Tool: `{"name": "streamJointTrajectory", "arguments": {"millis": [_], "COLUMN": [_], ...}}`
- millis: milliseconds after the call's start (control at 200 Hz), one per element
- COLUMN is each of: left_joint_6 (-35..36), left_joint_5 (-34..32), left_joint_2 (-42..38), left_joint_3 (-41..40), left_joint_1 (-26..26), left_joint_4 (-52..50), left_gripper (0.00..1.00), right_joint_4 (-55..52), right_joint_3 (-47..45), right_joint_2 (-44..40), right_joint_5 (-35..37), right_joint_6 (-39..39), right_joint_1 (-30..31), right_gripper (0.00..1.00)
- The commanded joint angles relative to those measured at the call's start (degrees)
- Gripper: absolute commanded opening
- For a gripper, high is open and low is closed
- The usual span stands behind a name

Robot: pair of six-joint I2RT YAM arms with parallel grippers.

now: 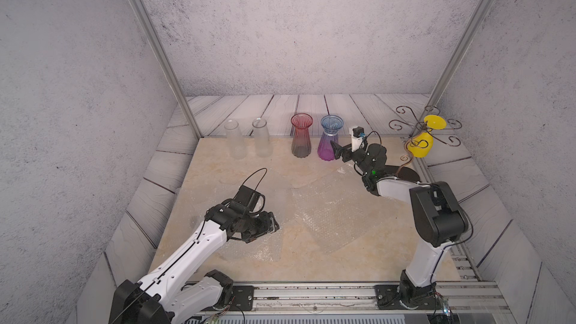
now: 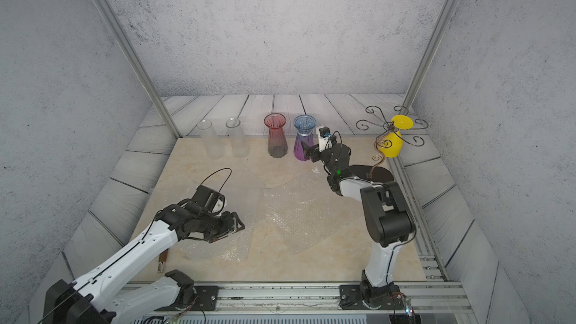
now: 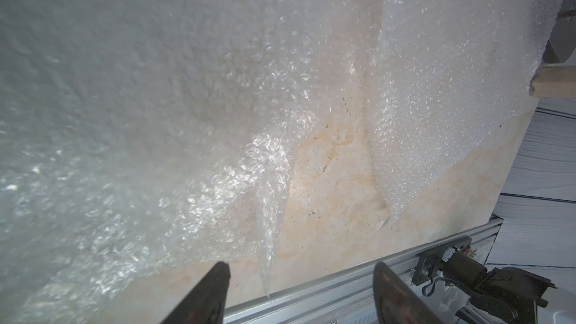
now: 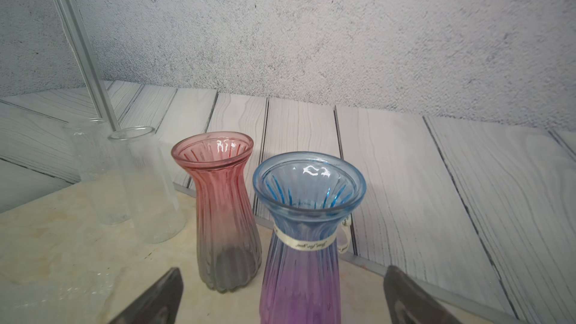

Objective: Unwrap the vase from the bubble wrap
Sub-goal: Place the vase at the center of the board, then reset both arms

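Several clear bubble wrap sheets (image 1: 327, 213) lie crinkled.

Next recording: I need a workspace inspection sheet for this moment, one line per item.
Surface: beige marble-look tabletop, partly covered by wrap.
Job's things: bubble wrap lies in flat crinkled sheets; two clear vases, red vase and blue-purple vase stand upright and bare at the back.
Clutter: yellow vase tilted in a wire stand; brown stick-like item at the table edge.
Grippers: left gripper open above wrap; right gripper open, facing the blue-purple vase.
Cables: black loop over the left wrist.
Surroundings: grey walls, plank-print panels, aluminium frame.
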Motion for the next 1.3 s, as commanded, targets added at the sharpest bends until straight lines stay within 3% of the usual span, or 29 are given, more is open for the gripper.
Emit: {"name": "streamJointTrajectory", "arguments": {"millis": [0,100,225,305,335,555,620,846,1066,1231,1296], "left_joint_6": [2.35,4.38,5.84,6.25,6.61,10.41,10.99,15.3,14.52,17.52,19.73], "left_joint_5": [-2.91,-5.32,-8.71,-12.94,-14.69,-26.07,-28.85,-32.15,-44.02,-53.29,-57.55], "left_joint_2": [-2.25,-3.61,-6.36,-9.55,-10.77,-15.28,-14.66,-10.89,-7.07,-7.11,-8.14], "left_joint_3": [0.76,0.36,-0.72,-1.38,-1.6,-1.91,-0.55,4.0,2.14,-0.43,-4.45], "left_joint_1": [0.51,0.43,0.43,0.42,0.42,0.43,0.41,0.48,0.65,1.55,1.57], "left_joint_4": [1.31,1.68,1.39,1.56,1.6,2.7,1.91,0.62,4.94,10.78,17.47], "left_gripper": [0.74,0.74,0.77,0.81,0.88,0.96,1.0,0.99,0.99,0.99,0.99], "right_joint_4": [-21.0,-35.65,-45.25,-50.74,-52.25,-44.07,-41.61,-31.26,-18.31,-9.22,-3.4], "right_joint_3": [-1.14,-1.73,-7.49,-10.35,-11.29,-26.96,-30.79,-38.88,-41.57,-41.4,-41.78], "right_joint_2": [-11.93,-20.14,-33.21,-41.52,-44.27,-57.69,-57.77,-52.76,-43.15,-34.43,-29.97], "right_joint_5": [4.93,9.01,12.75,15.52,16.2,21.21,20.18,14.92,7.86,8.12,7.65], "right_joint_6": [2.03,3.53,5.91,4.7,3.91,1.82,1.37,-0.74,-0.06,0.93,3.45], "right_joint_1": [3.23,5.15,5.24,4.73,4.37,1.57,-0.25,-5.54,-12.71,-15.93,-17.7], "right_gripper": [0.99,0.99,0.99,0.99,0.99,0.99,0.99,0.99,0.99,0.99,0.99]}}
